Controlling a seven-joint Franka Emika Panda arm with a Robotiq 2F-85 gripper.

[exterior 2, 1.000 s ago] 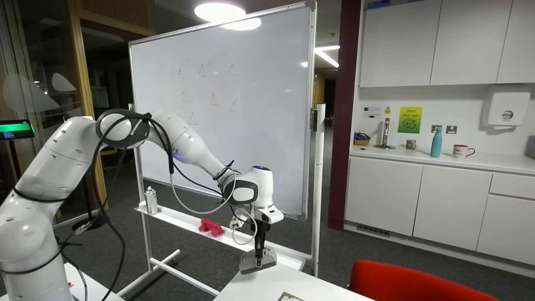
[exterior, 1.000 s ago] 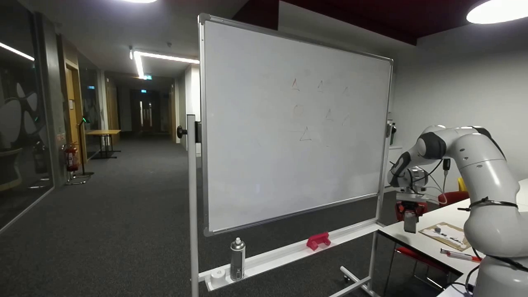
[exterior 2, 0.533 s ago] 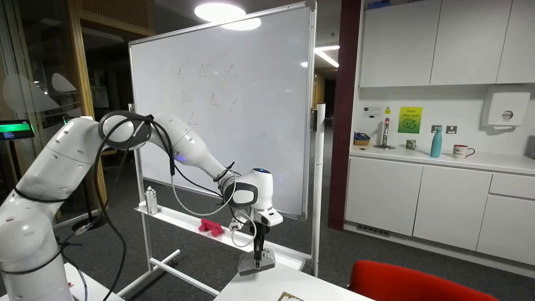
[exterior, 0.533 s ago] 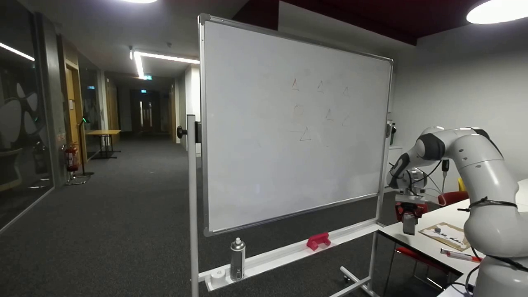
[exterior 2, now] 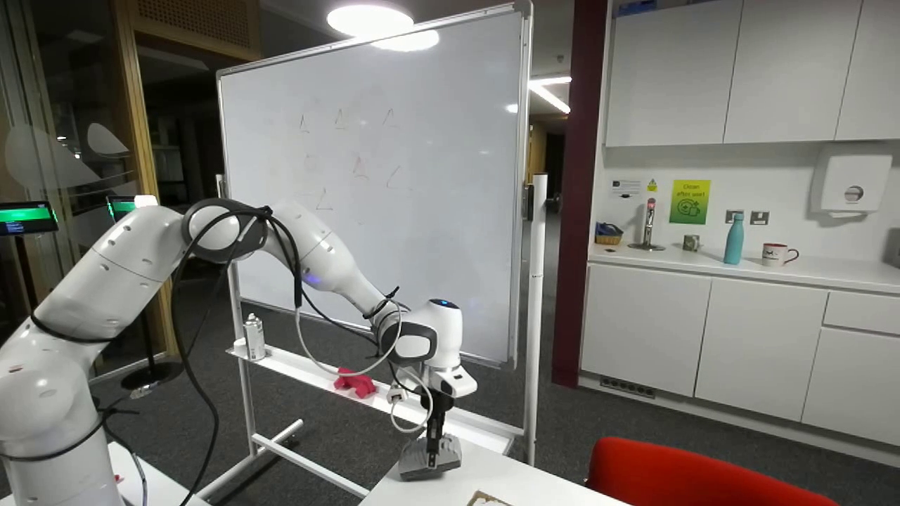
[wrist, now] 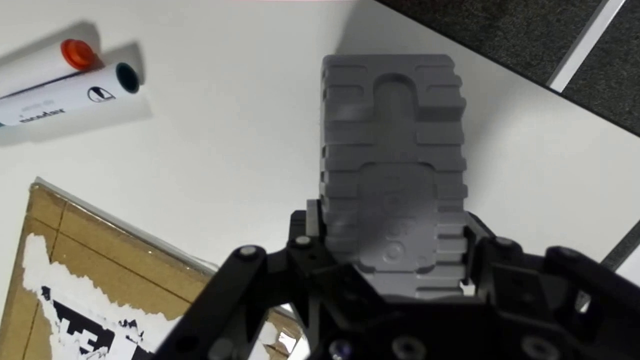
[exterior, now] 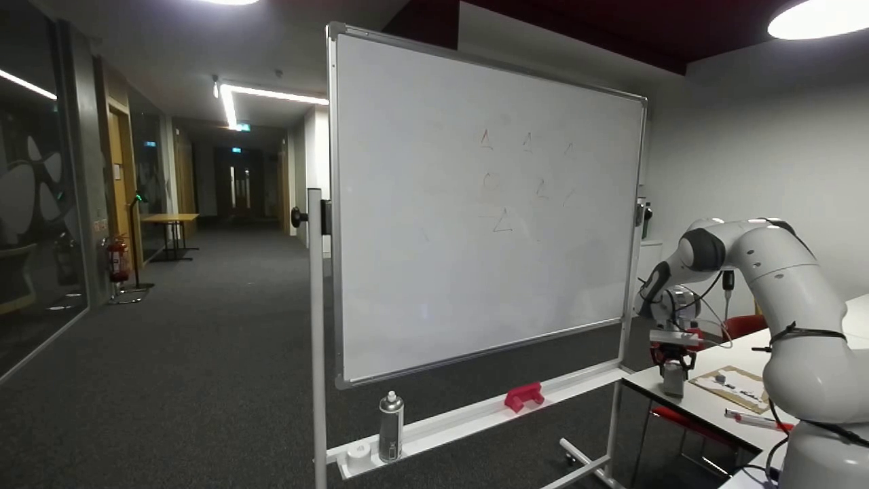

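We are clamping the black two-finger gripper (wrist: pixel 392 227) on a grey, ribbed, plastic-looking oblong block (wrist: pixel 395 130), its fingers pressing on the two long sides and the block extending past them both ways. Below the gripper we are seeing a white flat-topped table (wrist: pixel 215 150); whether the block's underside is touching it, we cannot tell. Gripping, we are judging, is done; letting go is not. Off to one side of the gripper, a white marker with an orange-red end (wrist: pixel 40 65) and a white marker with a dark end (wrist: pixel 62 97) are lying next to each other. Nearer the gripper, a brown cardboard sheet with torn white paper (wrist: pixel 120 265) is lying ungripped. Well apart from the gripper, a large grey-framed whiteboard (exterior: pixel 421 292) is bearing faint triangle-like marks (exterior: pixel 502 229).
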